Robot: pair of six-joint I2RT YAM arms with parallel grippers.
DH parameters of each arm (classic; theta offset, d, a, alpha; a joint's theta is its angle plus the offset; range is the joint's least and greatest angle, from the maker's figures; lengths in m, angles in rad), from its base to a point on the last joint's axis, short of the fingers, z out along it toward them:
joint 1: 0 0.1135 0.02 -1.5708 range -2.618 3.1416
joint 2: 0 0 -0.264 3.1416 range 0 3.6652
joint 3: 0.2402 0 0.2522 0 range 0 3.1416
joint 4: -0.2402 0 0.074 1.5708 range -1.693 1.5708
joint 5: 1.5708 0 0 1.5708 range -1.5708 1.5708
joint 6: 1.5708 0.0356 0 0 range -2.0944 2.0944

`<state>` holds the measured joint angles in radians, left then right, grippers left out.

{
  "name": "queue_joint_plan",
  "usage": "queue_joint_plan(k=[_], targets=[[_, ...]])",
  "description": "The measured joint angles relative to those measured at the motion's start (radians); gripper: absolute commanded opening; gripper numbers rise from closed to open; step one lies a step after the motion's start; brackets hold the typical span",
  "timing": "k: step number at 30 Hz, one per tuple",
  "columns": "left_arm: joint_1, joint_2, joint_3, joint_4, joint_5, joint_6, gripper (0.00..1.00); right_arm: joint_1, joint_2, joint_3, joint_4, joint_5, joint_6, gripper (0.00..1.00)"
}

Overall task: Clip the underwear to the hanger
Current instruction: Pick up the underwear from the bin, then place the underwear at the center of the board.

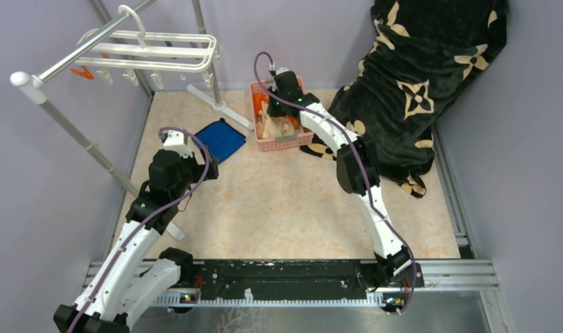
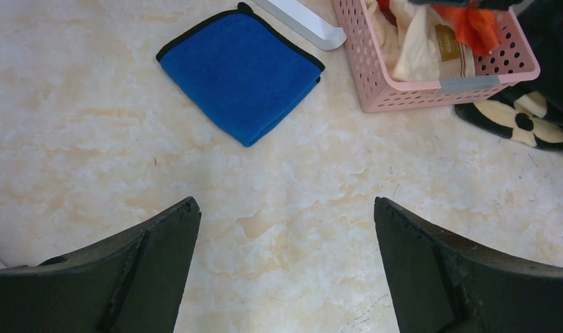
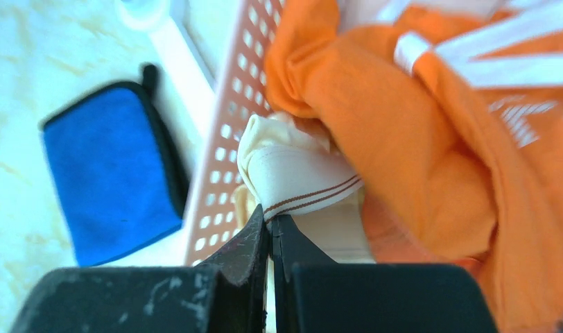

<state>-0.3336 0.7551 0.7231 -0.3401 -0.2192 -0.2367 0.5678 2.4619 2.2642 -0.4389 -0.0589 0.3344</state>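
The pale peach underwear [image 3: 299,177] lies in the pink basket [image 1: 284,141] among orange clothes [image 3: 431,132]; it also shows in the top view [image 1: 279,125] and the left wrist view [image 2: 421,48]. My right gripper [image 3: 270,218] is over the basket [image 3: 223,159] and shut on the underwear's striped waistband. My right gripper in the top view [image 1: 280,104] hangs over the basket. The white hanger [image 1: 157,55] hangs by its hook on the grey rack pole at the back left, clips dangling. My left gripper [image 2: 286,208] is open and empty above the floor.
A folded blue cloth [image 1: 221,139] lies on the floor left of the basket, also in the left wrist view [image 2: 240,69]. The rack's white foot [image 1: 216,104] runs beside it. A black flowered blanket [image 1: 417,76] covers the back right. Grey walls close both sides.
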Motion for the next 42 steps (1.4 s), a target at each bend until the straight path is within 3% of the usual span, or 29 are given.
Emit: queue_joint_plan(k=[10,19,25,35,42], targets=[[0.000,-0.032,0.000,0.000,-0.040,-0.025,0.99,0.000,-0.210,0.121,-0.028,0.032,-0.066,0.00],[0.000,-0.120,-0.045,0.040,0.018,-0.031,0.99,0.001,-0.411,0.050,-0.045,-0.002,-0.127,0.00],[0.000,-0.169,-0.053,0.064,0.011,-0.061,0.99,0.014,-0.609,-0.113,-0.049,-0.023,-0.180,0.00],[0.000,-0.217,-0.044,0.107,0.129,-0.058,0.99,0.028,-1.155,-0.603,-0.092,-0.049,-0.282,0.00],[0.000,-0.181,0.016,0.094,0.217,-0.055,0.99,0.031,-1.412,-0.705,-0.191,-0.104,-0.295,0.00]])
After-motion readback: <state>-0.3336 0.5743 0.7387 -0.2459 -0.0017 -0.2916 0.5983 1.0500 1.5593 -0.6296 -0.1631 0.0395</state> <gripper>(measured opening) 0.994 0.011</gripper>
